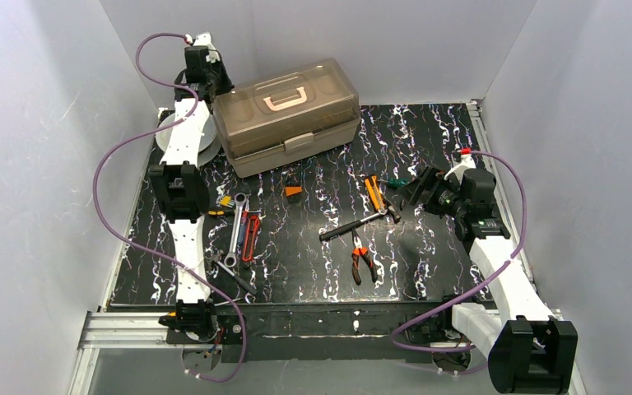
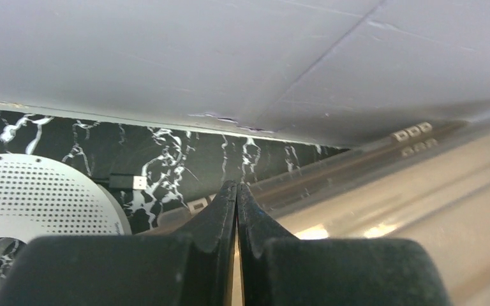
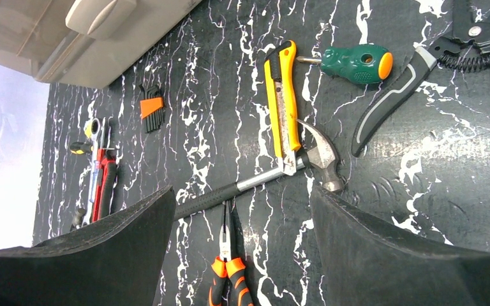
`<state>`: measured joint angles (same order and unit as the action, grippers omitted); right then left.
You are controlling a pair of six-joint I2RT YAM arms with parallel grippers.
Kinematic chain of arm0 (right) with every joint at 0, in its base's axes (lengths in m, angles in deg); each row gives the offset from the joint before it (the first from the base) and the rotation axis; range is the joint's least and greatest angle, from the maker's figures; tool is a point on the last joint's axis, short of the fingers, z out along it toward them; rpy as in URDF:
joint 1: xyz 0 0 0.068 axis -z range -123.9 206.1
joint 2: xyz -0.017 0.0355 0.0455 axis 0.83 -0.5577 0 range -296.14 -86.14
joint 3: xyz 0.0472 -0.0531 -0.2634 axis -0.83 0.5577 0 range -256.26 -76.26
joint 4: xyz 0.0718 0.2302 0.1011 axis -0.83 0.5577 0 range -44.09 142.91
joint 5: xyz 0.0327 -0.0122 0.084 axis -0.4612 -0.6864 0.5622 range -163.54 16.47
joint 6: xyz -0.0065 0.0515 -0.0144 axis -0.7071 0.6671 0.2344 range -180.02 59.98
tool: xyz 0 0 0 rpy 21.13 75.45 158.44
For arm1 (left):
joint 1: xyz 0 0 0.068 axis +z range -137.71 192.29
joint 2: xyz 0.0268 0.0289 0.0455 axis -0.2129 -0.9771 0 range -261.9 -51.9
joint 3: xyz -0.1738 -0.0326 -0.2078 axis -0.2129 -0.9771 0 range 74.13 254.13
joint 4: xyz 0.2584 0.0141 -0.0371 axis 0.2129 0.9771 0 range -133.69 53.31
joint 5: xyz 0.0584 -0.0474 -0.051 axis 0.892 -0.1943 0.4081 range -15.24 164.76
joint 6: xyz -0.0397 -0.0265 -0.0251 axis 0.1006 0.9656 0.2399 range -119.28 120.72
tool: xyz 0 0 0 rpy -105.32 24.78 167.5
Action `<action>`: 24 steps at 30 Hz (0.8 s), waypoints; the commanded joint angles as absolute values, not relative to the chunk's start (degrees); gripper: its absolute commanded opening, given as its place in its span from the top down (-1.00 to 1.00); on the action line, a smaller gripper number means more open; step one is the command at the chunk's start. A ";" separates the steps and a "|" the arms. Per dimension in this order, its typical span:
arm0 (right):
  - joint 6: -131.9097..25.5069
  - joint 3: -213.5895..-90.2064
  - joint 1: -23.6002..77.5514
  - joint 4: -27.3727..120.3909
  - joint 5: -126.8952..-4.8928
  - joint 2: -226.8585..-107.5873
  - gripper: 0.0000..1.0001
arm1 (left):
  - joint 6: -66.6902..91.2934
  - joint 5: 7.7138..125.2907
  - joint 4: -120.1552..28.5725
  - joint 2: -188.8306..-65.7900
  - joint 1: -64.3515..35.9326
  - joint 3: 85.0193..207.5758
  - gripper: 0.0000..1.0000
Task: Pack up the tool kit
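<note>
Currently, toolbox (image 1: 292, 115): closed, on the far side of the counter (image 1: 296, 267); the lid has to open before anything can be packed.
Left hand (image 2: 237, 191): fingers pressed together, empty, beside the toolbox's rear edge; probably set to push or steady.
Right hand (image 3: 239, 204): fingers wide apart, empty, above the hammer (image 3: 319, 159); apparently aligned for pickup.
Loose tools: orange pliers (image 1: 362, 265) and wrenches (image 1: 237, 220), apart from the toolbox.

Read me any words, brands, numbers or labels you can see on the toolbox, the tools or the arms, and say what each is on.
None can be read in any view.
The toolbox: no lettering shows on lid or latch.
The green detail on the right arm's wrist: too small to tell whether it has any text.
The hammer and yellow utility knife: no legible marks.
</note>
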<state>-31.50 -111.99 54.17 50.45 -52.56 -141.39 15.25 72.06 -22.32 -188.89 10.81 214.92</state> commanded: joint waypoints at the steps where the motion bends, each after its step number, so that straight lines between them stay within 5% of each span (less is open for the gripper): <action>1: -31.12 -114.18 53.91 50.55 -50.33 -141.20 -0.69 | 18.60 55.72 -9.01 -180.98 10.93 205.56 1.00; 7: -28.52 -114.62 53.21 50.65 -45.62 -140.47 -0.69 | 21.22 44.76 -8.91 -171.47 9.24 188.64 1.00; 17: -25.85 -117.72 49.94 50.05 -44.46 -141.34 -0.69 | 21.29 54.73 -10.25 -156.07 3.11 178.00 1.00; 19: -25.43 -119.19 47.91 49.98 -45.75 -142.07 -0.69 | 24.35 50.52 -11.22 -154.85 2.56 177.29 0.81; 24: -24.24 -123.80 43.32 49.15 -50.33 -146.31 -0.69 | 24.25 54.71 -11.95 -149.77 -0.17 173.60 -0.12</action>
